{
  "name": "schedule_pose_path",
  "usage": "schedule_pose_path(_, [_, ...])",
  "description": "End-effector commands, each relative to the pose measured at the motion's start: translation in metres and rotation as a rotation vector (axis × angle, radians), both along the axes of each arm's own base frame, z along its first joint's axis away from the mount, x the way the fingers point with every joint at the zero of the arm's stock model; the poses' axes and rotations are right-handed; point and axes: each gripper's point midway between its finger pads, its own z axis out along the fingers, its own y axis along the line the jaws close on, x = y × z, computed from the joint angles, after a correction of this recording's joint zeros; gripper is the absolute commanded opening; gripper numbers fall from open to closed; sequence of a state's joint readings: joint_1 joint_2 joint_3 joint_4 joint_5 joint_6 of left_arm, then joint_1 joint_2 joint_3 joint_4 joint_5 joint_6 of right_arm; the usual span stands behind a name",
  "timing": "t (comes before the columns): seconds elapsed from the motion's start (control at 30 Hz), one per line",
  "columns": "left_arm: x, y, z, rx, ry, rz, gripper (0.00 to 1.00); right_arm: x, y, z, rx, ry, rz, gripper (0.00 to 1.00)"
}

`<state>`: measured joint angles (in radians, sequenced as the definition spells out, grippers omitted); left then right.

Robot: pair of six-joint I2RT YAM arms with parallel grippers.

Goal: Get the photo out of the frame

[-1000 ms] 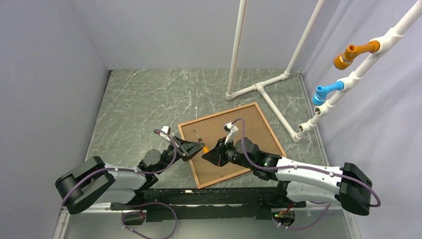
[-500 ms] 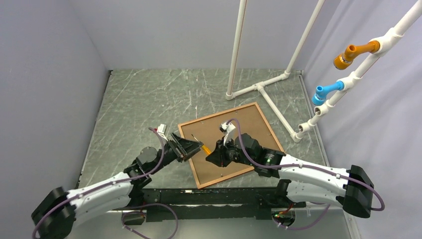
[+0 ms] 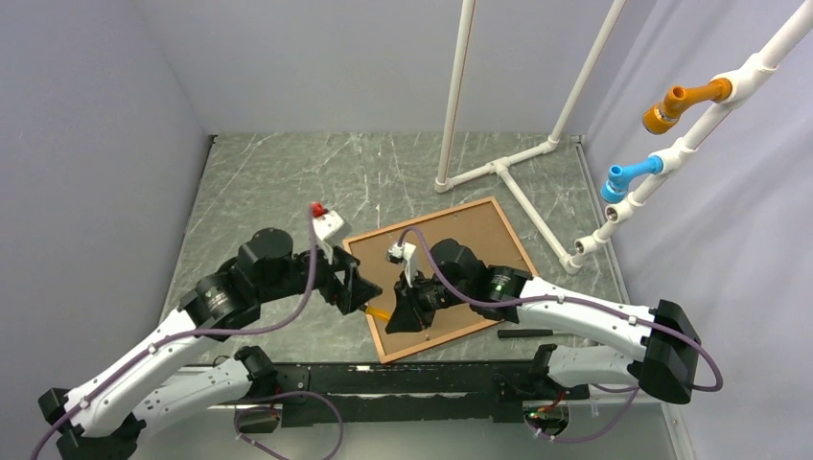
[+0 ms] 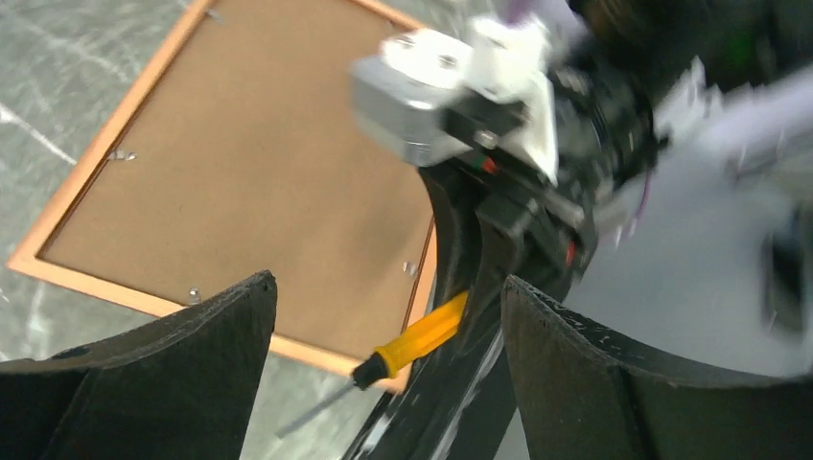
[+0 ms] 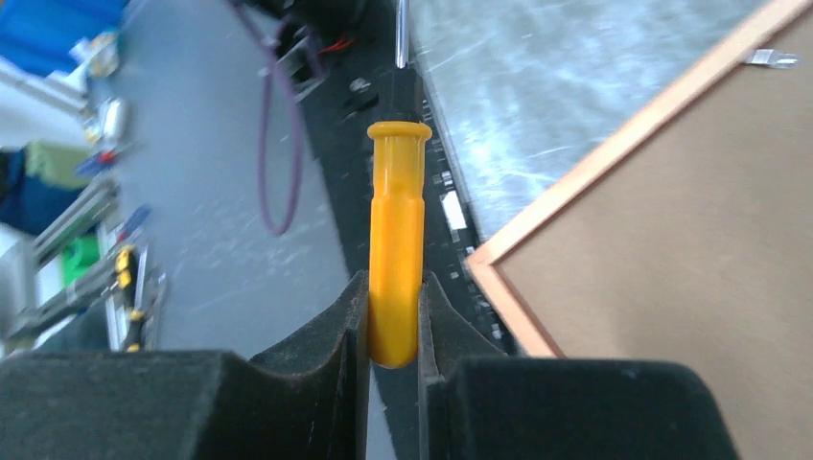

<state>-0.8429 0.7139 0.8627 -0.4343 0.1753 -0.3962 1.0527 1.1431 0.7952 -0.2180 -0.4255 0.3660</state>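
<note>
The frame (image 3: 522,251) lies face down on the table, its thin reddish-brown border around the photo (image 3: 479,244), of which only the plain brown board back shows. My right gripper (image 3: 395,316) hovers over the frame's near left corner, shut on the yellow handle of a screwdriver (image 5: 395,259), whose metal shaft points away from the jaws. In the right wrist view the frame corner (image 5: 614,146) lies to the right of the right gripper (image 5: 393,307). My left gripper (image 4: 386,287) stands open just above the screwdriver (image 4: 422,335), with nothing between its fingers.
Small metal clips (image 4: 195,293) sit along the frame's back edges. A white pipe stand (image 3: 499,168) rises behind the frame, with orange (image 3: 685,101) and blue (image 3: 628,179) fittings on a pipe at the right. Grey walls close in on the left and at the back.
My left gripper has opened, and its arm has stretched out and risen. The right gripper has carried the screwdriver toward the frame's near left corner.
</note>
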Motion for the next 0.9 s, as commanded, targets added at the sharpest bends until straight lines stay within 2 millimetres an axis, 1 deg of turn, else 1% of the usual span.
schedule_pose_path(0.0, [-0.052,0.002,-0.032,0.274,-0.114,-0.494,0.89,-0.033,0.005,0.029,0.112,0.069,0.273,0.0])
schedule_pose_path(0.07, [-0.064,0.001,-0.037,0.296,-0.1,-0.603,0.88,-0.037,0.003,0.028,0.108,0.087,0.31,0.0])
schedule_pose_path(0.13, [-0.072,-0.001,-0.046,0.306,-0.08,-0.686,0.86,-0.036,0.003,0.027,0.1,0.084,0.31,0.0])
schedule_pose_path(0.23, [-0.081,-0.007,-0.059,0.286,-0.024,-0.761,0.82,-0.035,0.003,0.03,0.113,0.083,0.311,0.0])
schedule_pose_path(0.27, [-0.082,-0.01,-0.064,0.281,-0.002,-0.776,0.79,-0.035,0.003,0.032,0.118,0.085,0.315,0.0])
schedule_pose_path(0.37, [-0.087,-0.016,-0.07,0.248,0.033,-0.82,0.66,-0.034,0.004,0.035,0.127,0.074,0.313,0.0])
schedule_pose_path(0.4, [-0.088,-0.017,-0.072,0.239,0.04,-0.828,0.63,-0.034,0.003,0.035,0.126,0.071,0.309,0.0])
schedule_pose_path(0.47, [-0.087,-0.021,-0.07,0.215,0.035,-0.822,0.61,-0.033,0.002,0.036,0.125,0.068,0.306,0.0])
schedule_pose_path(0.5, [-0.088,-0.021,-0.071,0.207,0.035,-0.824,0.57,-0.033,0.002,0.036,0.128,0.067,0.305,0.0])
schedule_pose_path(0.57, [-0.089,-0.023,-0.069,0.181,0.022,-0.82,0.42,-0.031,0.003,0.039,0.14,0.055,0.288,0.0])
schedule_pose_path(0.6, [-0.088,-0.023,-0.068,0.175,0.013,-0.809,0.33,-0.03,0.003,0.04,0.152,0.048,0.277,0.0])
schedule_pose_path(0.67, [-0.084,-0.022,-0.068,0.173,-0.009,-0.769,0.09,-0.024,0.005,0.043,0.172,0.036,0.229,0.0])
schedule_pose_path(0.7, [-0.08,-0.022,-0.068,0.17,-0.022,-0.741,0.02,-0.02,0.006,0.044,0.182,0.03,0.196,0.0])
schedule_pose_path(0.73, [-0.078,-0.021,-0.063,0.152,-0.053,-0.716,0.0,-0.013,0.006,0.044,0.18,0.027,0.14,0.11])
schedule_pose_path(0.77, [-0.075,-0.02,-0.061,0.141,-0.071,-0.679,0.0,-0.006,0.007,0.046,0.194,0.022,0.086,0.27])
schedule_pose_path(0.83, [-0.07,-0.02,-0.056,0.104,-0.107,-0.617,0.0,0.005,0.006,0.051,0.235,0.03,-0.021,0.63])
schedule_pose_path(0.87, [-0.066,-0.02,-0.054,0.079,-0.105,-0.571,0.0,0.012,0.007,0.058,0.278,0.037,-0.084,0.77])
